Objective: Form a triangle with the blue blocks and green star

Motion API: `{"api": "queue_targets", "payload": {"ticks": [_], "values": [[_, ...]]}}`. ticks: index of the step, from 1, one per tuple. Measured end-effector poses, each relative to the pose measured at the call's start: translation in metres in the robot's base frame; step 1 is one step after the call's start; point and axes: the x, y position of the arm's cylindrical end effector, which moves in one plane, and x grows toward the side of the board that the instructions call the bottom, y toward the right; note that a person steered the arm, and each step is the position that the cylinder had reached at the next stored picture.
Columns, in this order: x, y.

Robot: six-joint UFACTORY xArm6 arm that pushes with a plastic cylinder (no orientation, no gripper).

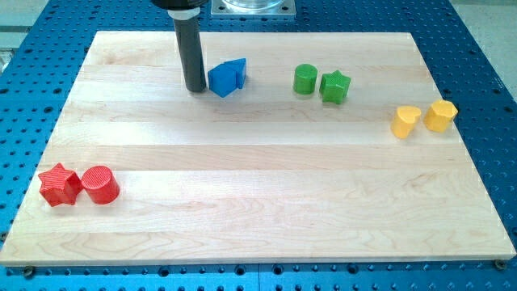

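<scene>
Two blue blocks touch each other near the view's top centre: a nearer blue block [220, 80] and a second blue block [237, 70] just behind it to the right. Their shapes are hard to make out. The green star [335, 86] lies to their right, close to a green cylinder [304, 79] on its left. My tip [195, 88] rests on the board just left of the blue blocks, very close to the nearer one.
A red star [59, 184] and a red cylinder [100, 184] sit at the view's lower left. Two yellow blocks [405, 122] [441, 115] sit at the right. The wooden board [258, 202] lies on a blue perforated table.
</scene>
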Motion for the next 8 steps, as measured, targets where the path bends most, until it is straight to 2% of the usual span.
{"api": "queue_targets", "payload": {"ticks": [1,2,4,5,6,7,8], "values": [[-0.001,0.011],[-0.007,0.064],[-0.040,0.103],[-0.043,0.101],[-0.025,0.056],[0.010,0.003],[0.041,0.027]]}}
